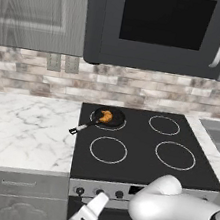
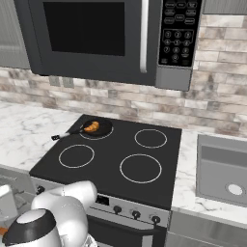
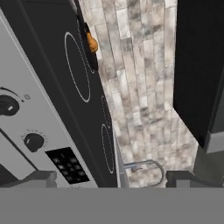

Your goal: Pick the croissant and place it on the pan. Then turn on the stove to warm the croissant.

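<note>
The golden croissant (image 1: 106, 116) lies inside the small black pan (image 1: 110, 117), which sits on the rear-left burner of the black stove (image 1: 142, 143). In the right base view the croissant (image 2: 92, 127) and pan (image 2: 98, 128) lie at the cooktop's far left. The pan's thin handle (image 1: 80, 127) points toward the front left. My gripper (image 3: 111, 179) is open with nothing between its fingers. It hangs low in front of the stove's silver front panel (image 3: 26, 127), close to the dark knobs (image 3: 34, 141). In the left base view the gripper (image 1: 93, 205) is just below the panel's left knobs (image 1: 99, 192).
A dark microwave (image 1: 161, 27) hangs above the stove. White marble counter (image 1: 23, 128) spreads to the left, over grey cabinet drawers (image 1: 18, 185). A steel sink (image 2: 224, 171) sits to the right. A brick backsplash (image 1: 136, 88) runs behind.
</note>
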Motion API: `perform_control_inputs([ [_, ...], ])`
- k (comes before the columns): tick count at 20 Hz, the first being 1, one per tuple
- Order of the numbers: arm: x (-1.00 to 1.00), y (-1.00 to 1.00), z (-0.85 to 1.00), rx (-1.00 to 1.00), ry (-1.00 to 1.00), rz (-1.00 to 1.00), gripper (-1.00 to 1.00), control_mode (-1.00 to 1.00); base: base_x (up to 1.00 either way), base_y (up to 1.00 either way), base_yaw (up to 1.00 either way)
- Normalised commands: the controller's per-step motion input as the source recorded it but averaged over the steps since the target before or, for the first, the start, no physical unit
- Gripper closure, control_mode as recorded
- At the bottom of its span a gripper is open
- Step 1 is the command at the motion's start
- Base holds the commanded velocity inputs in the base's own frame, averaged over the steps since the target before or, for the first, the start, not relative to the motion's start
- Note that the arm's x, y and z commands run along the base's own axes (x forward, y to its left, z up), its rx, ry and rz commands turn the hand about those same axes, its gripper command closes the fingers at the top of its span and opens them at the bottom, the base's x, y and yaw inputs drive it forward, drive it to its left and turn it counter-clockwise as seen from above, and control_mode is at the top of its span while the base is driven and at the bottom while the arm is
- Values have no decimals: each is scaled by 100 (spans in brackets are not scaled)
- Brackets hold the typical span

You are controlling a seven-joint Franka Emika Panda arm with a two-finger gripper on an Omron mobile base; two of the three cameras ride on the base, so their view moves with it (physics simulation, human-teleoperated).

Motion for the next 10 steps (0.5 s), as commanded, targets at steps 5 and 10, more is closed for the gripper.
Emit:
perform_control_inputs([
  [5, 16, 0, -8, 0, 0, 0, -100, -100, 0, 0, 0],
  [10, 18, 0, -13, -1, 0, 0, -100, -100, 0, 0, 0],
])
